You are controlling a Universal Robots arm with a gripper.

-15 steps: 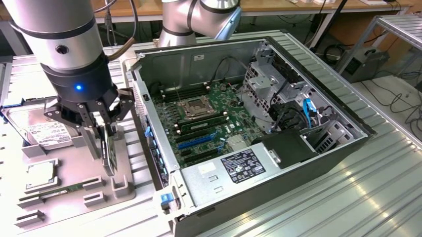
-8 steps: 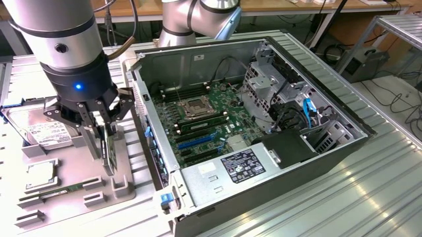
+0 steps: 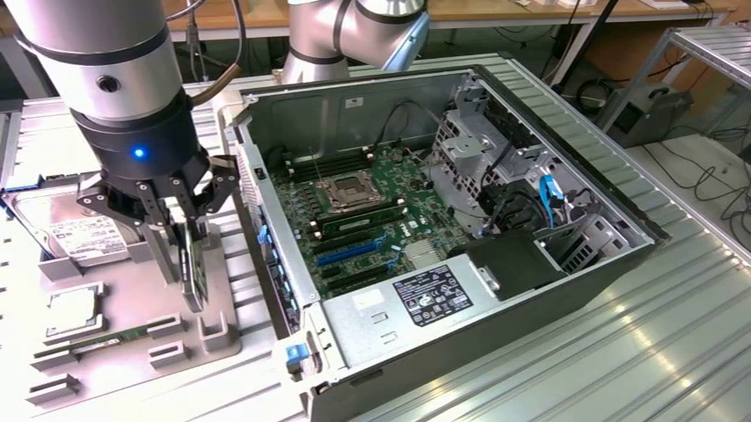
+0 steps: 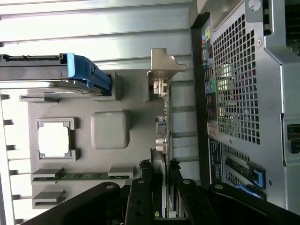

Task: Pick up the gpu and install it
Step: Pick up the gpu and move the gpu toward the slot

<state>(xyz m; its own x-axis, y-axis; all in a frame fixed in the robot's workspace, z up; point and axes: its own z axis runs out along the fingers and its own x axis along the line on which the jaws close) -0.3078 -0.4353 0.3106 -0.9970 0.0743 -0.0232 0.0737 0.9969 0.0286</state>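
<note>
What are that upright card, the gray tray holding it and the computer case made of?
Card: dark circuit board, apparently, with a pale silvery bracket, likely metal.
Tray: matte gray, moulded-looking, probably plastic.
Case: dull silvery sheet metal, folded edges, punched holes.

I work in a robotics lab or technical workshop set up for computer assembly. My grey-and-black jointed robot arm [image 3: 112, 79] stands over a ribbed, silvery metal table [image 3: 657, 352]. On the table lies an opened dark desktop computer case [image 3: 516, 343], its green motherboard [image 3: 364, 220] bare. Beside the case sits a grey moulded parts fixture [image 3: 123, 303]. Its slots hold a silver hard drive with a white label [image 3: 70, 236], a narrow green memory stick [image 3: 112, 338] and a thin dark expansion card [image 3: 193, 272] standing on edge. Behind run wooden-topped benches [image 3: 493, 12], with loose black cables [image 3: 704, 171] and a dark box [image 3: 639, 119] on the floor.
</note>
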